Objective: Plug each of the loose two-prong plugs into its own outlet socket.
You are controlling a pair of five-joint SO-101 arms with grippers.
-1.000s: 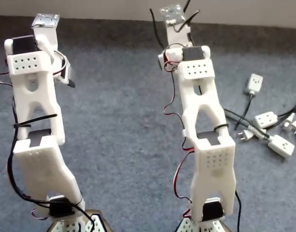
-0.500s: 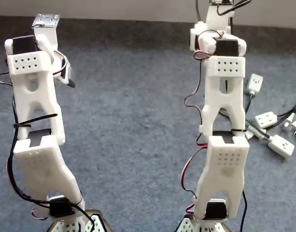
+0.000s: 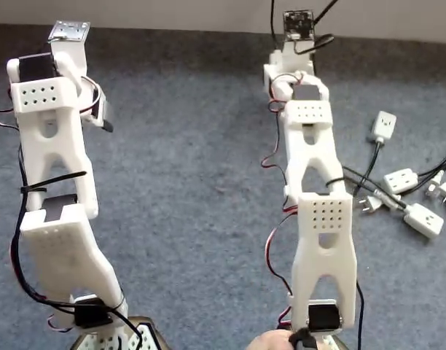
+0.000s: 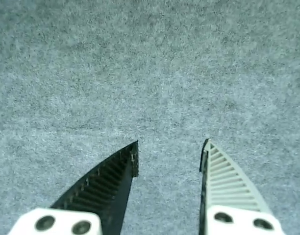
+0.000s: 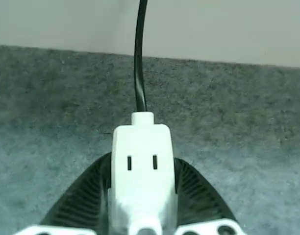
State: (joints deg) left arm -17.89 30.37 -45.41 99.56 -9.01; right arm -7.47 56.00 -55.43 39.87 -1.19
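My right gripper (image 5: 141, 164) is shut on a white outlet socket (image 5: 141, 142) with two slots facing the camera; its black cord (image 5: 139, 54) runs away toward the wall. In the high view the right arm (image 3: 304, 117) stretches to the far edge of the carpet. My left gripper (image 4: 170, 156) hangs open over bare grey carpet with nothing between its fingers. Further white sockets (image 3: 384, 125) (image 3: 400, 180) (image 3: 425, 219) lie on the carpet at the right, with a loose two-prong plug (image 3: 366, 205) and another plug (image 3: 438, 186) among their black cords.
The grey carpet (image 3: 186, 182) stretches between the two arms. A pale wall (image 5: 228, 29) bounds the carpet's far edge. The left arm (image 3: 52, 124) stands upright at the left. Black cords (image 3: 369, 171) tangle near the sockets on the right.
The right arm swung right and toward the far edge, then came partly back left. The left arm has not moved, and the sockets and plugs on the carpet lie as before.
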